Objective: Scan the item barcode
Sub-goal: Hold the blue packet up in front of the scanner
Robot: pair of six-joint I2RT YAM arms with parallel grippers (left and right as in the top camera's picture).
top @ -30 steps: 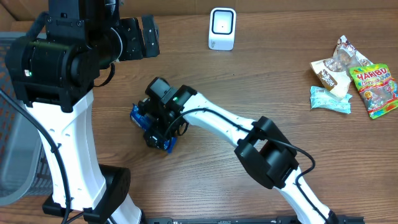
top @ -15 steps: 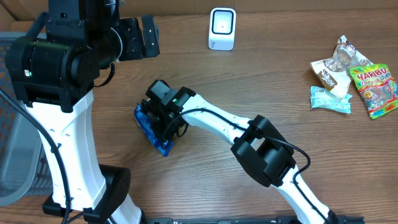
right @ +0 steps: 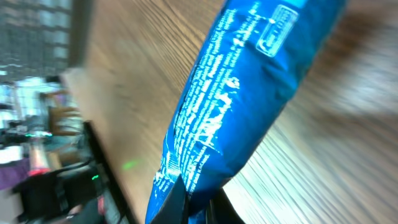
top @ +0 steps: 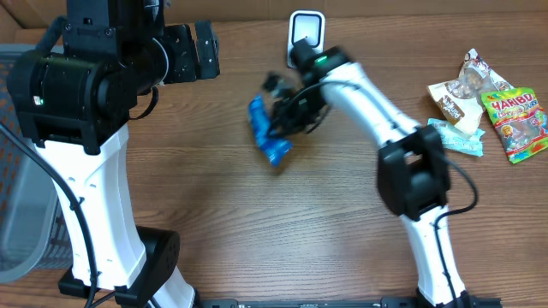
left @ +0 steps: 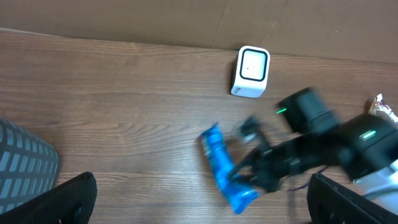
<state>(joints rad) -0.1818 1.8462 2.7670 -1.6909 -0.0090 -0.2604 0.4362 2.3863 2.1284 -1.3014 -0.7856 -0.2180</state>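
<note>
Closest to the right wrist lens, the blue packet (right: pixel 242 93) fills the frame. Its white print and a small boxed label are legible here, as they are in no other view. Its lower end is pinched in the right gripper (right: pixel 194 202), whose jaws are closed tight on the wrapper. No barcode can be made out on the face that shows.

The left wrist view shows what that close-up hides. The packet (left: pixel 224 165) hangs tilted over the wooden table (left: pixel 112 124), with the right arm blurred behind it and the white scanner (left: pixel 251 71) standing beyond. The corner of a grey mesh basket (left: pixel 25 162) also shows at the left. The left claw's own fingers (left: pixel 62 199) sit at the two bottom corners, spread wide with nothing between them.

Only the overhead view gives the layout. The left gripper (top: pixel 199 51) hovers by the far left, empty. The packet (top: pixel 267 130) sits mid-table, just in front of the scanner (top: pixel 306 34) but apart from it. Well off at the far right lies a pile of snack bags (top: pixel 514 120).
</note>
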